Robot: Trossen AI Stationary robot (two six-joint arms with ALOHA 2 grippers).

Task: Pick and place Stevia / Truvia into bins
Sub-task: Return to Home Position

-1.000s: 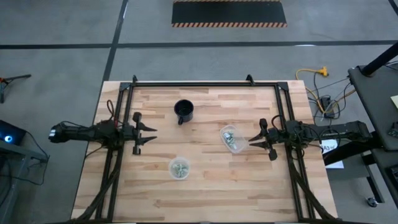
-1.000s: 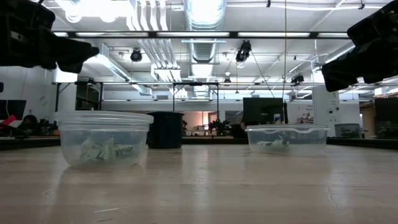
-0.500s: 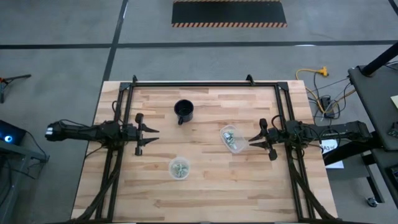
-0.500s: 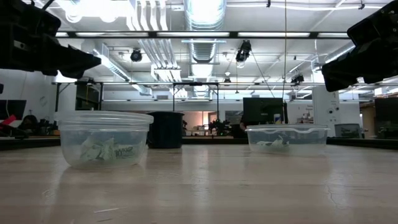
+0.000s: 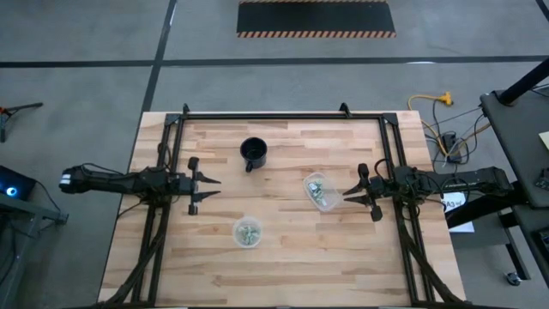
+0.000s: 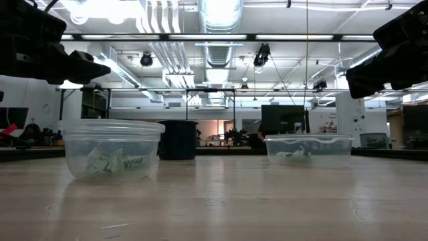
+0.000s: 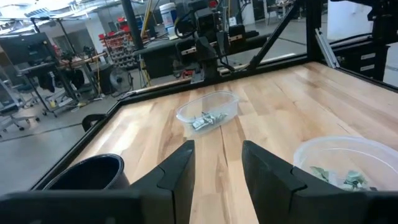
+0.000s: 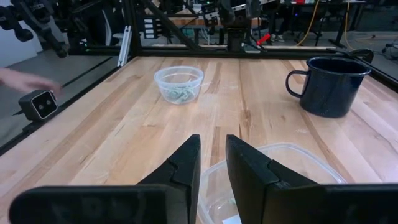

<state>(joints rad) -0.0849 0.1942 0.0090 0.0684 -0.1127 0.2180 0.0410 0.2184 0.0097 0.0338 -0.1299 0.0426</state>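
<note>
Stevia / Truvia sachets (image 5: 248,233), pale green and white, lie in a small heap inside the round bin (image 6: 112,125). Seen from above, this clear tub stands at about 6 o'clock from the middle of the wooden surface (image 5: 292,262). More sachets lie in the oblong bin (image 6: 309,138), a clear tub at about 3 o'clock from the middle. A black mug (image 5: 254,153) stands upright at about 12 o'clock, well apart from both bins, its handle turned toward 6 o'clock.

The left hand (image 5: 210,185) hangs above the surface at 9 o'clock, pointing toward the middle. Its fingers are apart and hold nothing. The right hand (image 5: 346,196) hangs at 3 o'clock, just beside the oblong bin and pointing at it. Its fingers stand a narrow gap apart and hold nothing. Both hands are clear of the bins.
</note>
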